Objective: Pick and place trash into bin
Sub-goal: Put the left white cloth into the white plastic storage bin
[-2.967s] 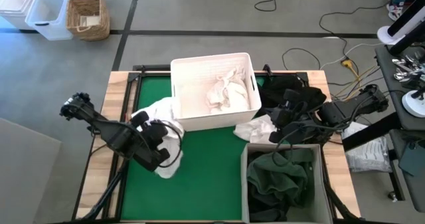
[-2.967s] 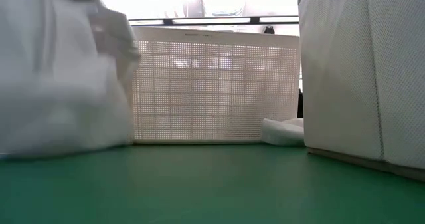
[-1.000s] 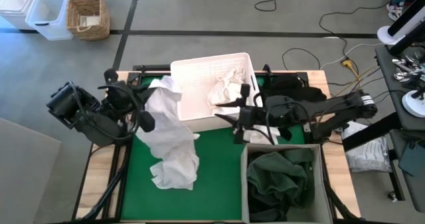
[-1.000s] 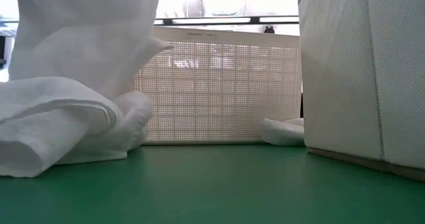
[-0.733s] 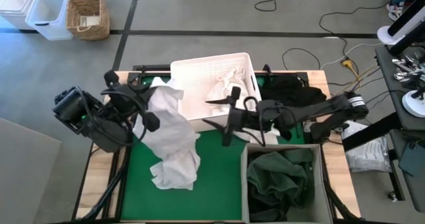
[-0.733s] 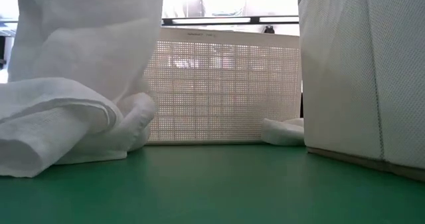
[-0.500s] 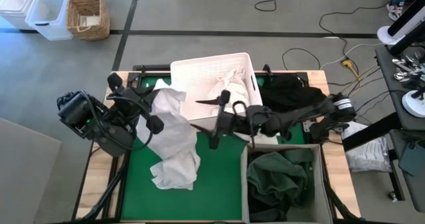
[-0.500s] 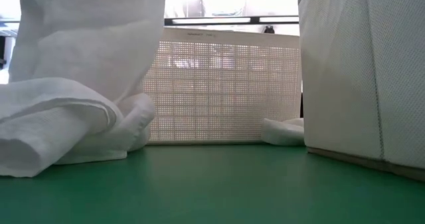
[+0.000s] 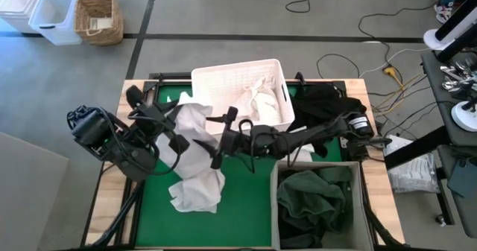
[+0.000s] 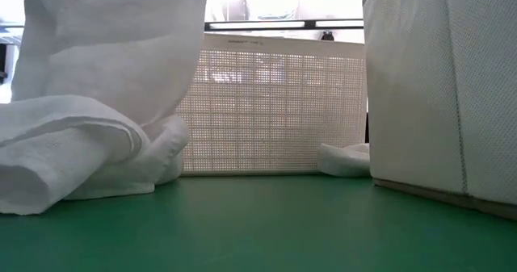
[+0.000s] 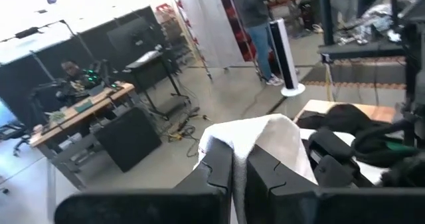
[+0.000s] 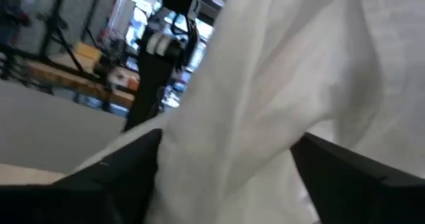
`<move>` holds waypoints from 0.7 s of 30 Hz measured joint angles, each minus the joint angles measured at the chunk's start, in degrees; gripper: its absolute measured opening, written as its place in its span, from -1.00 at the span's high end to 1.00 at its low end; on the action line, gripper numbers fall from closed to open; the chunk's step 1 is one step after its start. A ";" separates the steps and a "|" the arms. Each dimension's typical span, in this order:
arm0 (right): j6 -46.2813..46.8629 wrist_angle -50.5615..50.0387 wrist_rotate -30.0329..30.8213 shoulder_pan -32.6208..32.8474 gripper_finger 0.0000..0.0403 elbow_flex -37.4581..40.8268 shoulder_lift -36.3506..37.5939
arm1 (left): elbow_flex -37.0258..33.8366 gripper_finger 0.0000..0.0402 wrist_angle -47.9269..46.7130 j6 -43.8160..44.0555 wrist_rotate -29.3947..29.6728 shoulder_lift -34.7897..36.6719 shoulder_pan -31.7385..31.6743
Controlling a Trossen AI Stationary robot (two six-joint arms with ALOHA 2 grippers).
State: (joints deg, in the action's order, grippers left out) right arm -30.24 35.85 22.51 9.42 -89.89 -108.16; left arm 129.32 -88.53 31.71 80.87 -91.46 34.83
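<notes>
A large white sheet [image 9: 195,154] of trash hangs from my left gripper [image 9: 175,128], which is shut on its top left of the white tub [image 9: 238,94]. In the low view the sheet [image 10: 97,86] fills the left. My right gripper [image 9: 220,139] reaches in from the table's right, open, and the sheet [image 12: 265,91] lies between its fingers. The tub holds crumpled white sheets [image 9: 257,102]. Black cloth [image 9: 328,102] lies at the far right. Dark green cloth [image 9: 313,199] fills a grey fabric box [image 9: 272,206]. My left gripper [image 11: 239,177] pinches the sheet's top between its two shut fingers; the cloth [image 11: 255,134] drapes over the fingertips and hides the exact spot. The sheet hangs below, slack, its lower end [image 9: 197,195] heaped in folds on the green mat. My right gripper's fingers [image 12: 119,177] stand on either side of the hanging sheet, coming level from the table's right; whether they touch it I cannot tell.
The tub's perforated wall [image 10: 275,110] stands across the back of the green mat [image 10: 258,223]. The grey box's wall [image 10: 444,86] closes off the right. A small white sheet [image 10: 343,159] lies on the mat between them. People and desks show in the room beyond.
My right gripper has swept toward the table's left, from in front of the tub's right end to the hanging sheet. My left gripper has risen with the sheet's top; the sheet's lower end has stayed on the mat.
</notes>
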 joint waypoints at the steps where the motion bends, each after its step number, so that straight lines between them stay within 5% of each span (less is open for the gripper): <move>1: -1.23 -0.01 0.58 0.03 -0.48 0.00 0.01 | 0.00 1.00 -0.09 0.04 -0.64 0.01 0.01; 12: -8.64 -2.62 3.27 0.42 0.83 0.04 0.60 | 0.00 1.00 -1.51 0.76 -8.49 0.44 0.01; 21: -15.84 -3.17 13.63 3.02 0.91 0.07 0.71 | -0.18 1.00 -1.47 1.51 -13.59 2.05 -0.13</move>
State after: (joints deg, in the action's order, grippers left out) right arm -46.08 32.68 36.14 12.44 -89.82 -107.46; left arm 129.13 -90.00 33.21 67.28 -89.41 34.70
